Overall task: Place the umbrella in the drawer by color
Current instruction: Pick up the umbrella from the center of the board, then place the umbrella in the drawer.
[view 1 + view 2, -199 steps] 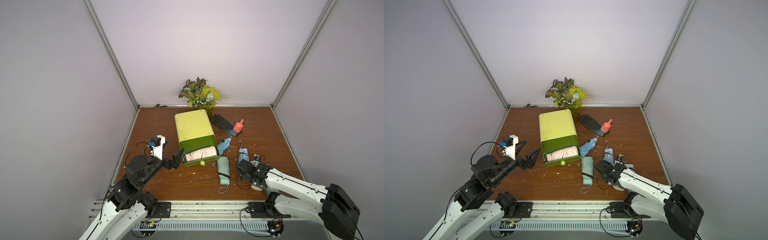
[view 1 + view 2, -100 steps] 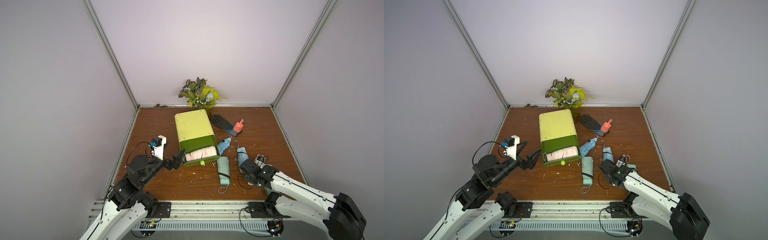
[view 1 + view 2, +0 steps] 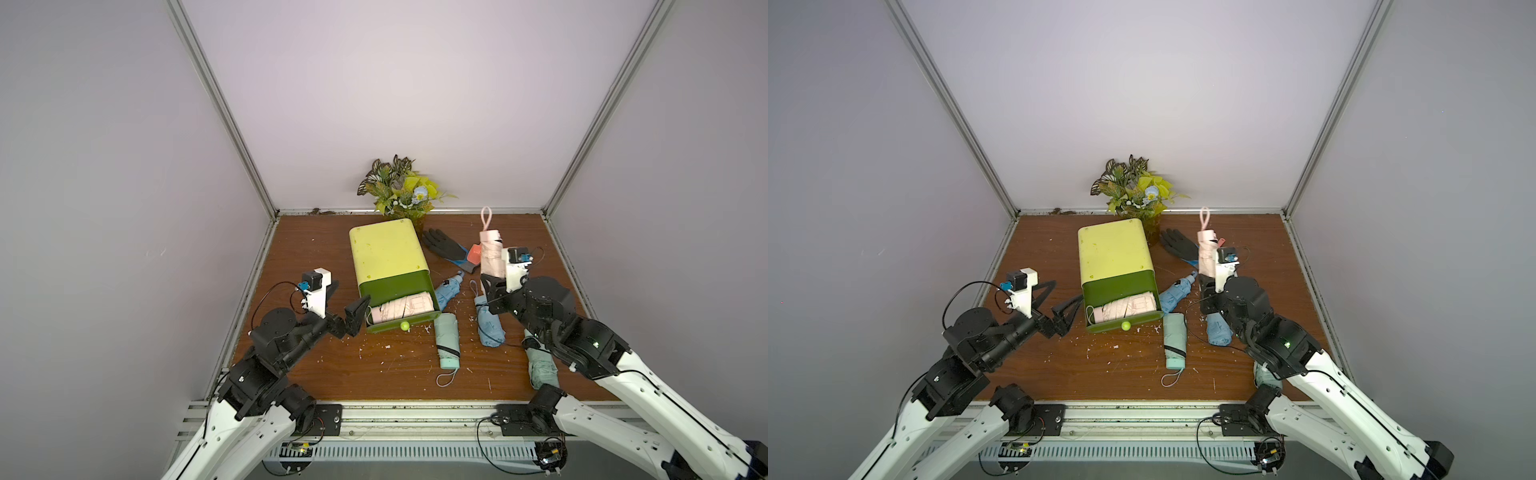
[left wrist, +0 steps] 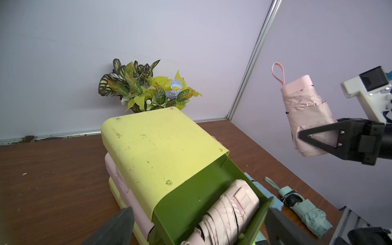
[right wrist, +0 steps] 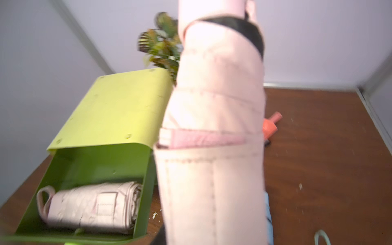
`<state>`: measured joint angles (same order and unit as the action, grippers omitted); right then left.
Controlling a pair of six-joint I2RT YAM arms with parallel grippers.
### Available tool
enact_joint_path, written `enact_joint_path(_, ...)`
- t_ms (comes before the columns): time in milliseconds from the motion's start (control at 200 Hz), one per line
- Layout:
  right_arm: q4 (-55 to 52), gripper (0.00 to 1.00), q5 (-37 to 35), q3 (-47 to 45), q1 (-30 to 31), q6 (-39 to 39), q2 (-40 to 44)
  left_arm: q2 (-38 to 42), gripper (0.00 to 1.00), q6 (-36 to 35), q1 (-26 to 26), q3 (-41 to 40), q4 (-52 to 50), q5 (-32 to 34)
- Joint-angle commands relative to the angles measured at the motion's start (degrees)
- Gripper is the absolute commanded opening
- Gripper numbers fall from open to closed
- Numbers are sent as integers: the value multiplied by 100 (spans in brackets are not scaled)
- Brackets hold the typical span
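Observation:
A folded pink umbrella (image 3: 491,257) (image 3: 1205,257) (image 4: 307,114) (image 5: 212,148) stands upright in the air, strap loop on top, to the right of the cabinet. My right gripper (image 3: 492,291) (image 3: 1207,293) is shut on its lower part. The green drawer (image 3: 395,286) (image 3: 1121,289) (image 4: 191,191) (image 5: 95,161) at the cabinet's top is pulled out, with another pink umbrella (image 3: 403,309) (image 4: 229,207) (image 5: 93,203) lying in it. A pink drawer (image 4: 118,180) below is closed. My left gripper (image 3: 353,320) (image 3: 1068,316) hangs open at the green drawer's front left corner, holding nothing.
On the table right of the cabinet lie two blue umbrellas (image 3: 449,291) (image 3: 490,328) and a mint one (image 3: 448,345). Another mint umbrella (image 3: 540,365) lies partly under my right arm. A black glove (image 3: 442,245), an orange scoop (image 3: 473,253) and a plant (image 3: 401,187) sit at the back.
My right gripper has shut on the pink umbrella and risen from low at the front right to beside the cabinet. The left arm has stayed still.

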<state>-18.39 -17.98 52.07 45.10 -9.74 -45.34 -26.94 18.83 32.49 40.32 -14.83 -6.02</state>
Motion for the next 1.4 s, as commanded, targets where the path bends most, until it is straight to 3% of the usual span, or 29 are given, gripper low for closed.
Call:
enact_joint_path(0, 2767, 1, 1394, -809, 529, 3623, 59, -150, 100, 533, -67, 311, 478, -200)
enact_joint_path(105, 5313, 6, 73, -1862, 1135, 5175, -169, -282, 100, 1017, -67, 509, 688, -288)
enact_joint_path(245, 6560, 0, -511, -1953, 1226, 6475, -1013, -502, 100, 1569, -64, 748, 810, -478)
enact_joint_path(395, 8157, 0, -693, -1967, 1434, 8029, -1700, -782, 100, 2107, -61, 784, 1026, -510)
enact_joint_path(600, 9489, 0, -565, -1779, 1707, 9692, -2362, -1107, 100, 2877, -67, 641, 1662, -629)
enact_joint_path(936, 9651, 2, -448, -1308, 1834, 10027, -2834, -1487, 99, 3362, -56, 560, 2103, -957)
enact_joint_path(1126, 9517, 4, -402, -994, 1904, 10290, -3192, -1690, 93, 3468, -35, 560, 2353, -1442)
enact_joint_path(1256, 9489, 7, -356, -880, 1932, 10268, -3331, -1849, 80, 3380, -8, 635, 2245, -1659)
enact_joint_path(1396, 9348, 19, -299, -917, 1976, 10294, -3359, -1816, 45, 3169, -12, 675, 2132, -1579)
